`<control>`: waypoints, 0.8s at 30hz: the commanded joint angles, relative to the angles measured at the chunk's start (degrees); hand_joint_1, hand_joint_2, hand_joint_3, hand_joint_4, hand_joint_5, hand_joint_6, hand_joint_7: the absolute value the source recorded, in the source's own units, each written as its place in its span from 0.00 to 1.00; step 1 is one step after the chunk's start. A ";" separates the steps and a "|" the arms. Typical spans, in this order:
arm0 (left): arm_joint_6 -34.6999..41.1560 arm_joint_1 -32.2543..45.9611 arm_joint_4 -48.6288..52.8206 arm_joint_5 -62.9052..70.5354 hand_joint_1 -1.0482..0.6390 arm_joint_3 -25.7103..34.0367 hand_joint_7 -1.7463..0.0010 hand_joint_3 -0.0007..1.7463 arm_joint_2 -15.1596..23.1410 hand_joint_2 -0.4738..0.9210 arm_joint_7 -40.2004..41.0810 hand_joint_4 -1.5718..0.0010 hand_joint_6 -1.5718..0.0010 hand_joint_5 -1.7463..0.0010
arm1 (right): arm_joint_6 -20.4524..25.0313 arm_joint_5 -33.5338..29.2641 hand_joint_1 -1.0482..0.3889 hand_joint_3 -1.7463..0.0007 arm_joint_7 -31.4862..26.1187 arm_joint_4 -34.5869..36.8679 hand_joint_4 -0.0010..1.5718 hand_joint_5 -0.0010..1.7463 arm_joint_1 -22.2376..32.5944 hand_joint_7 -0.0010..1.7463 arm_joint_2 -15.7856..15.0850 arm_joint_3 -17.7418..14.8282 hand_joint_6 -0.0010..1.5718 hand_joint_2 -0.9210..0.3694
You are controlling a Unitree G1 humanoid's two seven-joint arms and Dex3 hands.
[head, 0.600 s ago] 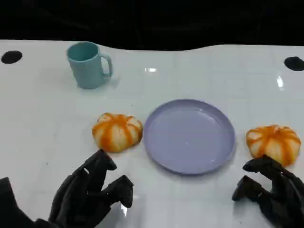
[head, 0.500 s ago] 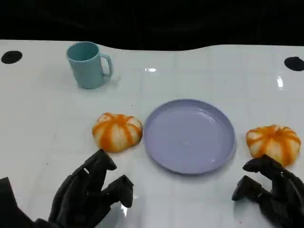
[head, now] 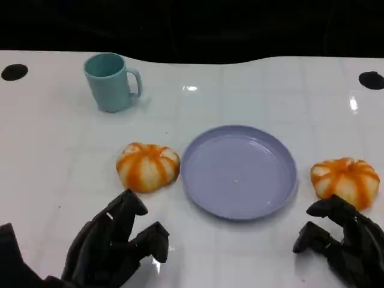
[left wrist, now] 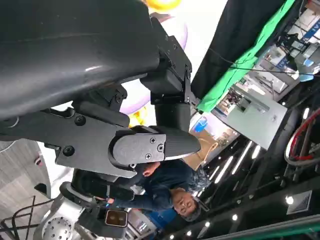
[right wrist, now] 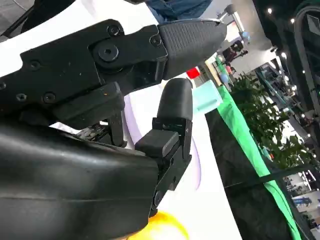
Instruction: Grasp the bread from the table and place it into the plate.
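Two orange-and-cream striped bread buns lie on the white table. One bun [head: 148,166] sits just left of the lavender plate [head: 276,198]; the other bun [head: 345,180] sits right of it. The plate holds nothing. My left hand [head: 114,243] hovers near the table's front edge, below the left bun, fingers nearly closed and holding nothing. My right hand [head: 339,243] sits just in front of the right bun, fingers apart, close to it but not gripping it. The right wrist view shows its fingers [right wrist: 172,120] near the plate [right wrist: 195,160], with a bun's yellow edge [right wrist: 162,227] beside the hand.
A teal mug [head: 111,81] stands at the back left. Two black round holes [head: 14,72] [head: 372,80] mark the table's far corners. A person [left wrist: 165,192] is beside the table in the left wrist view.
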 commanded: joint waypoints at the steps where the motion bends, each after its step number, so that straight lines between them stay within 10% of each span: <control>1: -1.47 0.06 0.03 0.61 0.28 0.34 0.04 0.18 0.56 1.00 -0.44 0.47 0.61 0.00 | 1.16 0.08 0.37 0.89 -1.12 -0.69 0.44 0.84 0.64 0.65 -0.44 0.06 0.40 0.00; 12: -8.32 -2.36 -0.15 5.62 0.28 -0.58 0.35 0.19 2.59 1.00 -1.48 0.61 0.63 0.07 | 0.89 -0.16 0.36 0.90 -1.43 0.22 0.44 0.83 -0.30 0.67 -0.13 0.07 0.39 0.00; 18: -21.87 -5.21 0.12 15.23 0.25 -2.70 0.76 0.15 5.92 1.00 -2.62 0.69 0.62 0.33 | -0.75 -0.15 0.37 0.89 -0.62 1.29 0.44 0.83 -0.75 0.66 -0.07 -0.20 0.39 0.00; 24: -37.09 -9.41 3.02 28.63 0.24 -4.61 0.94 0.12 10.74 1.00 0.52 0.75 0.65 0.54 | -1.22 -0.56 0.37 0.88 -0.52 1.55 0.44 0.83 -0.73 0.66 -0.59 -0.05 0.39 0.00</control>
